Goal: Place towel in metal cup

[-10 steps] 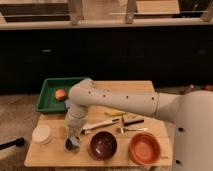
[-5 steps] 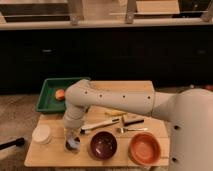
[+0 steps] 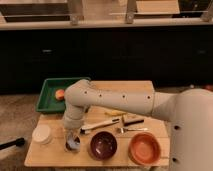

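The metal cup (image 3: pixel 72 146) stands on the wooden table near its front left. My gripper (image 3: pixel 71 136) points down right above the cup, at its mouth. A pale blue-grey patch at the cup's rim under the gripper may be the towel (image 3: pixel 75 142). The gripper hides most of it. The white arm (image 3: pixel 115 100) reaches in from the right and bends down over the cup.
A white round container (image 3: pixel 41 134) stands left of the cup. A dark red bowl (image 3: pixel 103 145) and an orange bowl (image 3: pixel 145 148) stand to its right. Utensils (image 3: pixel 102 124) lie behind the bowls. A green tray (image 3: pixel 48 101) with an orange object (image 3: pixel 60 93) sits at the back left.
The arm's elbow has shifted slightly to the left. The gripper has stayed over the metal cup, at the same height.
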You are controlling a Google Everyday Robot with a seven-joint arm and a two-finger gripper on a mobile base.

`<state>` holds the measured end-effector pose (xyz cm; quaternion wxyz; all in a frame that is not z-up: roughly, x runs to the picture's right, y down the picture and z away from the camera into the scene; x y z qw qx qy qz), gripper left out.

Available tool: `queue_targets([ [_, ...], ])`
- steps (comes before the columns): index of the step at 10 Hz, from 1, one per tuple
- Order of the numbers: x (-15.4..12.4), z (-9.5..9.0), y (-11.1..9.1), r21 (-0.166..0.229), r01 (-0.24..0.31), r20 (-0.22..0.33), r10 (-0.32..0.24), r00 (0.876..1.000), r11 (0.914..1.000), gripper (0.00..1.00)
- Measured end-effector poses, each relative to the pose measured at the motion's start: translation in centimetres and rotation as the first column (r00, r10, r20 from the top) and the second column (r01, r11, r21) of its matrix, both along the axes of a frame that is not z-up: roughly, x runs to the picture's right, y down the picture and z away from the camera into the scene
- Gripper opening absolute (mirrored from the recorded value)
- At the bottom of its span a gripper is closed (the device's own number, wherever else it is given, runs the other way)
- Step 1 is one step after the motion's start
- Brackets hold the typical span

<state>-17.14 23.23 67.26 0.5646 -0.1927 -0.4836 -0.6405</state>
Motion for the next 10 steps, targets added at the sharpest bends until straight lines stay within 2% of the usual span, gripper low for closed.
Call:
queue_targets([
  [3, 0.1, -0.3, 0.0, 0.004, 0.004, 0.007, -0.005, 1.0, 1.0, 0.68],
  [5, 0.1, -0.4, -0.1, 0.011, 0.009, 0.006, -0.009, 1.0, 0.9999, 0.8],
  [10, 0.8, -1.2, -0.6, 0.033, 0.009, 0.0, -0.009, 1.0, 0.9994, 0.8],
])
